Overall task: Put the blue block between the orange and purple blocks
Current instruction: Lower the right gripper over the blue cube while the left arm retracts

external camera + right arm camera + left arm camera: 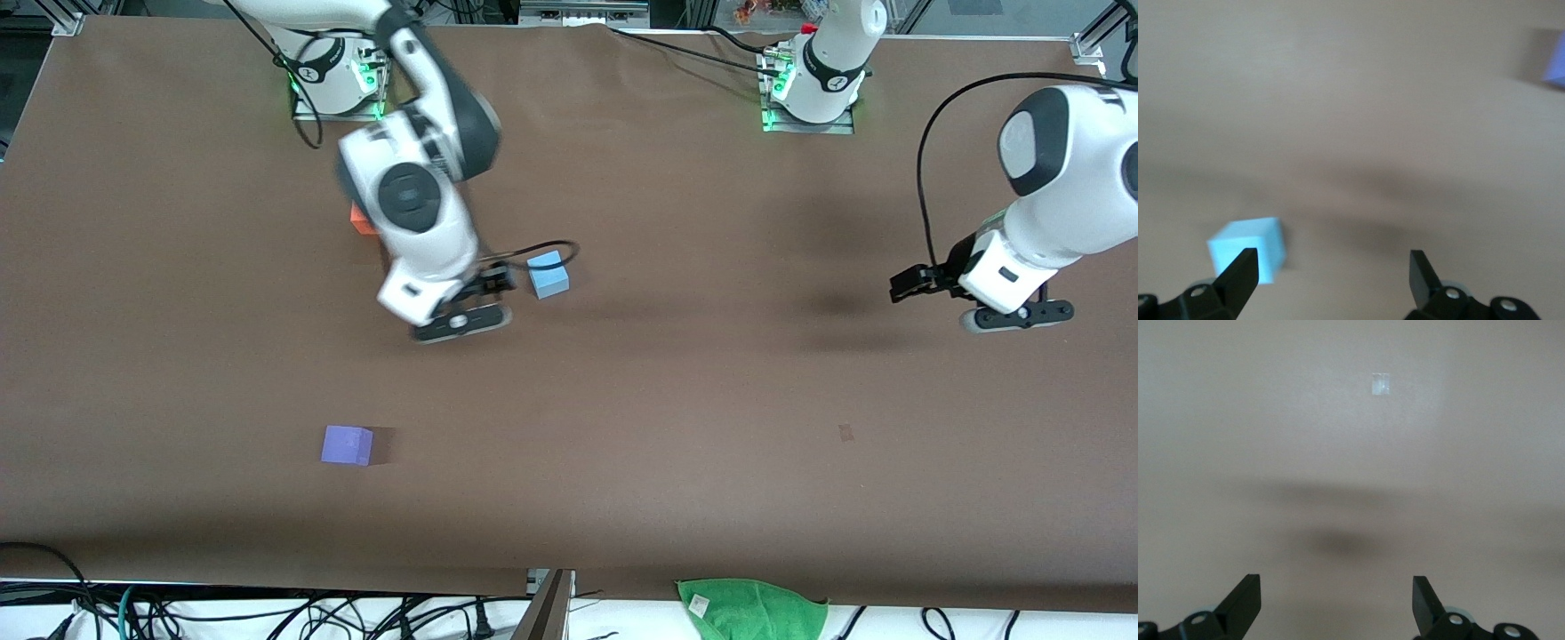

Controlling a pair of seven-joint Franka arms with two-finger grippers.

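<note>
The light blue block (548, 274) sits on the brown table, also in the right wrist view (1248, 247). My right gripper (496, 281) is open and empty just beside it, toward the right arm's end; in the right wrist view the gripper (1331, 267) has the block beside one fingertip (1241, 267), not between the two. The orange block (362, 220) is mostly hidden under the right arm. The purple block (347, 444) lies nearer to the front camera and shows in the right wrist view (1557, 60). My left gripper (909, 285) moves open and empty (1337, 593) over bare table.
A green cloth (751, 609) lies at the table's front edge. A small pale mark (845, 433) is on the table toward the left arm's end, also in the left wrist view (1381, 384). Cables hang along the front edge.
</note>
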